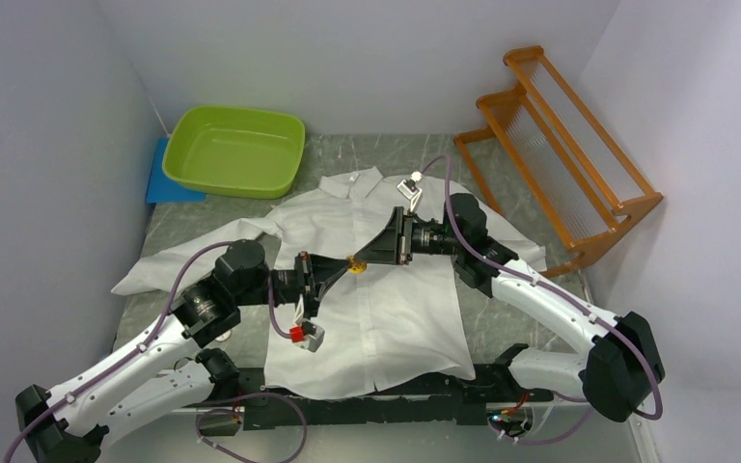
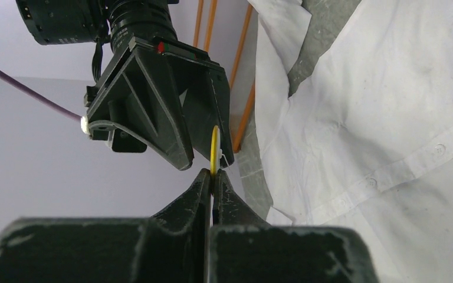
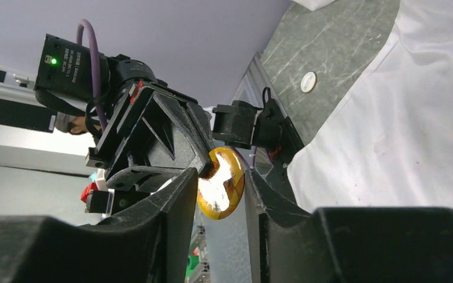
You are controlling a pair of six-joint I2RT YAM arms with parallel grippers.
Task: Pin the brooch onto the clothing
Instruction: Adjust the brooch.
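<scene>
The white shirt (image 1: pixel 386 318) lies flat on the table, collar at the far end; it also shows in the left wrist view (image 2: pixel 389 118) and the right wrist view (image 3: pixel 401 130). The brooch (image 1: pixel 355 262) is a round yellow badge held above the shirt's chest. My left gripper (image 1: pixel 346 267) is shut on it; the left wrist view shows its yellow rim (image 2: pixel 214 147) pinched between the tips (image 2: pixel 213 175). My right gripper (image 1: pixel 365 257) faces the left one, jaws apart on either side of the brooch (image 3: pixel 221 191). I cannot tell whether its fingers (image 3: pixel 183 194) touch the brooch.
A green basin (image 1: pixel 234 149) stands on a blue mat (image 1: pixel 162 185) at the back left. An orange wooden rack (image 1: pixel 560 145) stands at the back right. The shirt's sleeves spread to both sides. A small white disc (image 3: pixel 308 81) lies on the table beside the shirt.
</scene>
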